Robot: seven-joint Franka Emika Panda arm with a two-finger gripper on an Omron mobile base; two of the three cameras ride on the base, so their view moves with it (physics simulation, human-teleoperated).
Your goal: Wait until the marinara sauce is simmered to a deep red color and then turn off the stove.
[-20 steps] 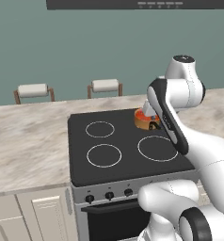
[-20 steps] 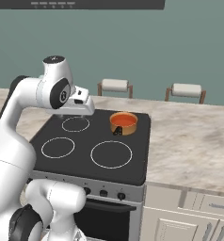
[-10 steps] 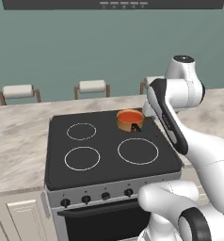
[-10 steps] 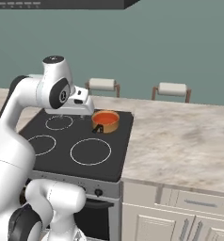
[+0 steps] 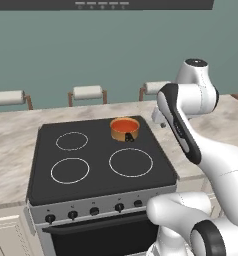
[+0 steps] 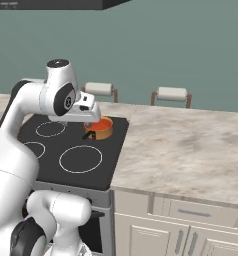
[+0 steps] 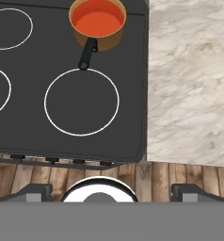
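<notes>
**Above the stove, waiting on the sauce**

High over the stove (image 5: 98, 160) I hang with my gripper (image 7: 111, 190) looking straight down, and my jaws stand spread wide with nothing between them. I judge this height is on purpose: from here I can watch the pot without crowding the heat.

On the stove's far right ring sits the small copper pot (image 7: 98, 23), upright, its short dark handle (image 7: 87, 53) pointing toward the front edge and ending just at the outline of the near right ring (image 7: 81, 102). That near ring is bare, as are the two rings on the stove's left side. Inside the pot lies the marinara sauce (image 7: 96, 20), a flat smooth disc filling it nearly to the rim. Its colour reads as bright orange-red to me, not yet the deep red I am told to wait for, so I judge the simmering is unfinished and the stove should stay on.

Along the stove's steel front runs the row of knobs (image 5: 93, 211); one of them will be my target when the colour deepens. Which knob governs the pot's ring I cannot tell from here. To the stove's right stretches the marble counter (image 6: 186, 150), and beyond the stove's back edge stand the stools (image 5: 88, 93).
</notes>
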